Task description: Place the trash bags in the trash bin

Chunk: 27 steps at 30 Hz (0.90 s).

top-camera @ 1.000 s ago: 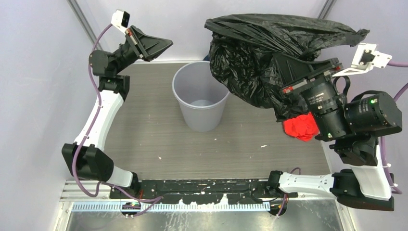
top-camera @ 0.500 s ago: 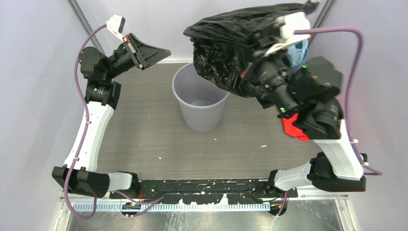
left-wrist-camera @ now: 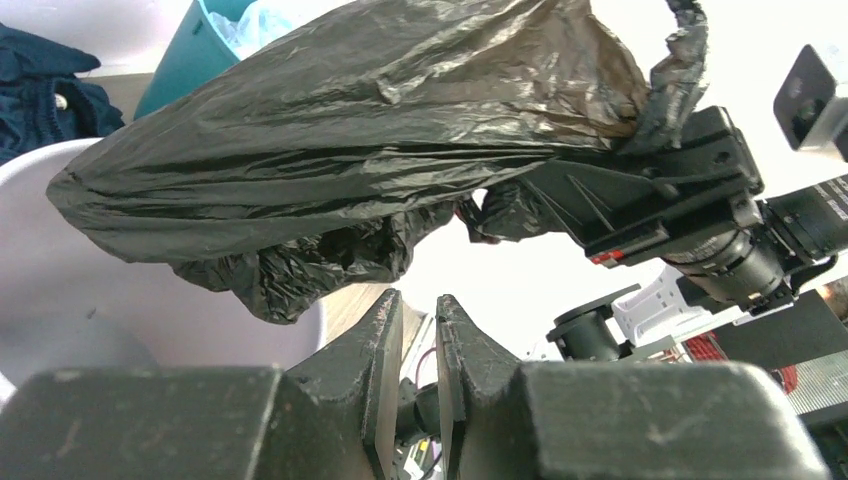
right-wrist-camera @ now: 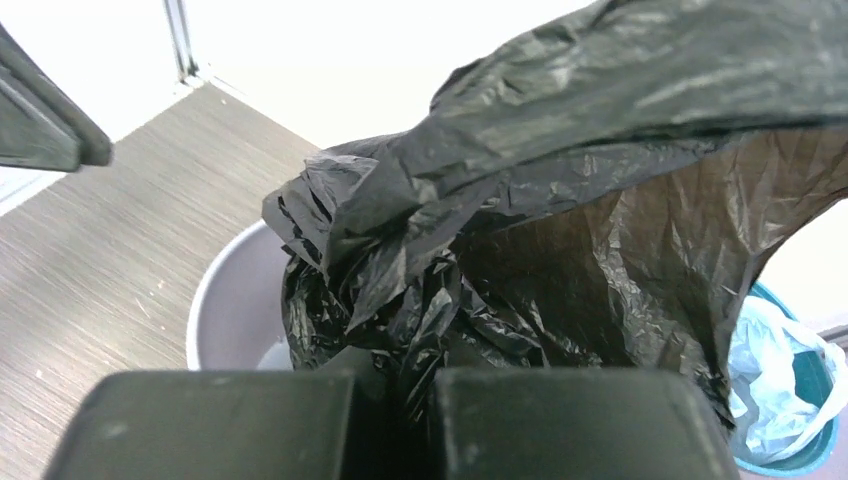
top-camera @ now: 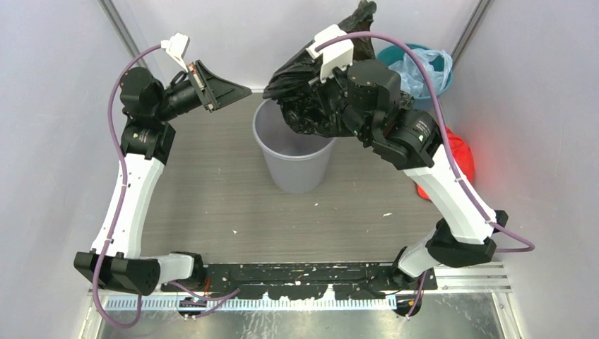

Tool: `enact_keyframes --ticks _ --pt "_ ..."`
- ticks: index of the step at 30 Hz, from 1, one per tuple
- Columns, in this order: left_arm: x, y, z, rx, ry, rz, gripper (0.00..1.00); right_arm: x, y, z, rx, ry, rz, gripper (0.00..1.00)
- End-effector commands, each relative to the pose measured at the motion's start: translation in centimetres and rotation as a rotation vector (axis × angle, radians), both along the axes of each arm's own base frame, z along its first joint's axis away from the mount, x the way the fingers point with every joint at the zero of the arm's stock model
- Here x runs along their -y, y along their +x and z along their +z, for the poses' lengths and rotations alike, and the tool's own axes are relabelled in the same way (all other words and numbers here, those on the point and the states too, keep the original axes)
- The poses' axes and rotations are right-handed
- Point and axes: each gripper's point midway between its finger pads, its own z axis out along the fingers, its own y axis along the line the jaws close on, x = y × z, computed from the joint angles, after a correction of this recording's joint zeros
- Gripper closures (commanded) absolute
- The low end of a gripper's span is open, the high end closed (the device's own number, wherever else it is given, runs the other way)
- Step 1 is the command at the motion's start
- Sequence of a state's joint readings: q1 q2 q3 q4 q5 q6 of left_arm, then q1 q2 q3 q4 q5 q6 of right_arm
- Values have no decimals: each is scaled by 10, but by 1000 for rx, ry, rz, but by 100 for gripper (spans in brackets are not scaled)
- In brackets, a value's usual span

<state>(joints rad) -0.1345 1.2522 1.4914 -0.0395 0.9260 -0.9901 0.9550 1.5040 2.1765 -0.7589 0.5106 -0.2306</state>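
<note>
- The right gripper [right-wrist-camera: 395, 392] is pinching the black bag [right-wrist-camera: 560, 200], its jaws pressing together on a fold.
- The bag is hanging bunched from that grip, above the far right rim of the grey bin [top-camera: 286, 173].
- The left gripper [left-wrist-camera: 418, 312] is holding nothing, its jaws standing slightly parted.
- It is hovering just left of the bin, pointing toward the bag.
- A teal bin [top-camera: 443, 74] is standing behind the right arm.
</note>
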Motion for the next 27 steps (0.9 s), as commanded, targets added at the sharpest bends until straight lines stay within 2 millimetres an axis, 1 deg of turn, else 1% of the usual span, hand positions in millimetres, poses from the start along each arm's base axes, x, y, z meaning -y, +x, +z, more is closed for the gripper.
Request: enact_keyframes --ticks 1,3,7,12,16,21,27 --pt "-5 -13 16 73 12 12 80 -6 7 -17 -50 -28 55 99" --pt "-5 -12 15 71 13 13 80 -12 16 -33 -81 -63 54 99" --pt "-5 -11 13 67 15 12 80 -22 28 -60 -135 -114 62 99" --pt "-5 -10 12 66 18 15 80 -36 33 -85 -190 -155 91 99" --pt "-5 -8 10 62 20 17 80 -44 33 -104 -237 -182 118 99" --pt "-5 -3 0 44 29 21 81 -49 27 -127 -302 -211 153 99" --pt "-5 3 -5 30 31 25 81 -55 16 -143 -363 -206 204 99"
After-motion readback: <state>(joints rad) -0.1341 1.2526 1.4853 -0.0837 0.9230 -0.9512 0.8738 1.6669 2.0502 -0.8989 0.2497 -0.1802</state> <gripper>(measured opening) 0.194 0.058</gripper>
